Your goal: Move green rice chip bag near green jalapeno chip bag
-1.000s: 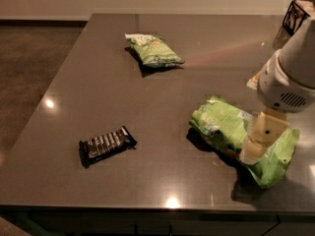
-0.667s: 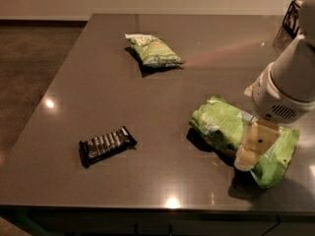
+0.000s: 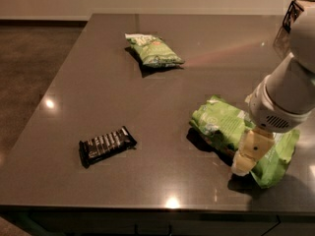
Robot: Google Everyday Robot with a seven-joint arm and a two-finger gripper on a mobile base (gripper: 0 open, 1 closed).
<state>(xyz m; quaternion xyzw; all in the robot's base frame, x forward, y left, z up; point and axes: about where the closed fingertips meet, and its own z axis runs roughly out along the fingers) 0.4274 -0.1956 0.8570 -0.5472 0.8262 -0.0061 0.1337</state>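
The green rice chip bag [image 3: 224, 127], large, crinkled and lime-green, lies at the right front of the dark table. My gripper [image 3: 248, 156] hangs from the white arm directly over the bag's right half, its pale fingers down on the bag. The green jalapeno chip bag [image 3: 153, 49], smaller with a white top end and a small red-orange mark, lies at the far middle of the table, well apart from the rice bag.
A dark chocolate bar wrapper [image 3: 106, 143] lies at the left front of the table [image 3: 98, 82]. The table's front edge runs just below the gripper. A dark object [image 3: 290, 14] stands at the far right corner. Brown floor is to the left.
The arm and gripper have shifted slightly left and lower onto the rice bag. The bags and the chocolate bar lie where they were.
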